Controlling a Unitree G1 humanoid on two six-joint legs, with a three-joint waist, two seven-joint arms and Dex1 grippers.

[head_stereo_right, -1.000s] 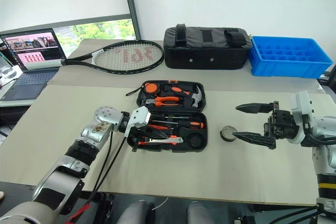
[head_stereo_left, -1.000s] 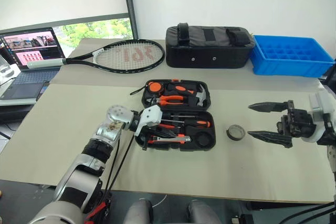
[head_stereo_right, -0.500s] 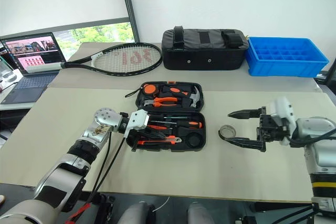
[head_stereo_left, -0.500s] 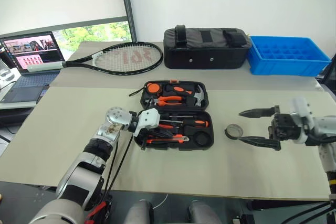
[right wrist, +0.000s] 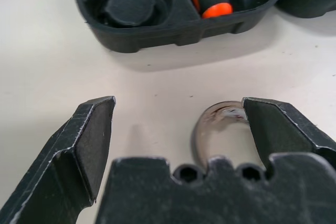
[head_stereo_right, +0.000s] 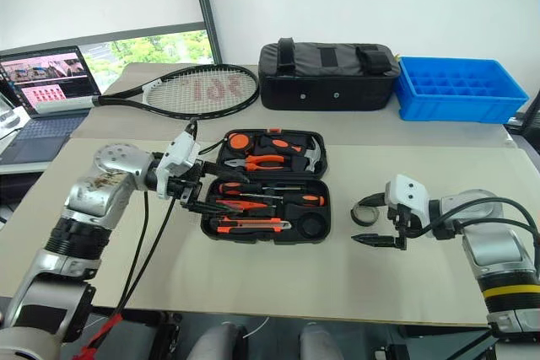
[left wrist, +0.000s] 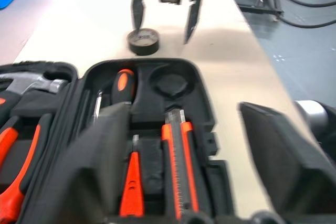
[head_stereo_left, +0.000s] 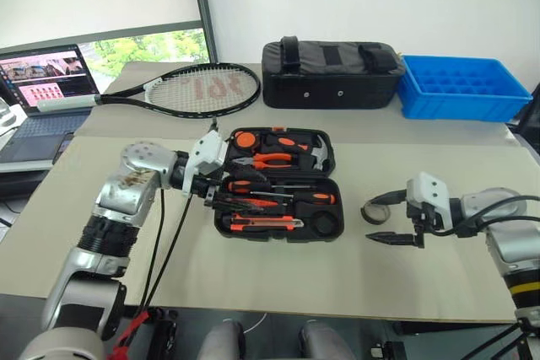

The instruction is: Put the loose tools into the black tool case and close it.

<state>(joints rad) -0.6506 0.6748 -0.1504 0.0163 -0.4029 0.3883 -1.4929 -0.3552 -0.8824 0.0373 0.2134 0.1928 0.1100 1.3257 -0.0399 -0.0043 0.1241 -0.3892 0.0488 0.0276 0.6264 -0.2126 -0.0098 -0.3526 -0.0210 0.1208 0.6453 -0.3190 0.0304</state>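
Observation:
The black tool case (head_stereo_left: pixel 336 227) lies open at the table's middle. In its near half lie an orange-and-black utility knife (head_stereo_left: pixel 270 225) and screwdrivers (head_stereo_left: pixel 297 198); pliers and a hammer sit in the far half. Its round slot (head_stereo_left: pixel 323 222) holds nothing. My left gripper (head_stereo_left: pixel 218 191) hovers open over the case's left edge, nothing between its fingers (left wrist: pixel 100 166). The grey-black tape roll (head_stereo_left: pixel 375 207) lies on the table right of the case. My right gripper (head_stereo_left: pixel 376 219) is open and low around it, the roll (right wrist: pixel 215 124) close to one finger (right wrist: pixel 278 129).
A tennis racket (head_stereo_left: pixel 198 90), a black fabric bag (head_stereo_left: pixel 333 73) and a blue compartment bin (head_stereo_left: pixel 464 86) line the table's back. A laptop (head_stereo_left: pixel 42 82) stands at the far left. The table's front edge runs well in front of the case.
My left gripper has lifted off the case's front left corner and opened. My right gripper has dropped and moved in over the tape roll, still open.

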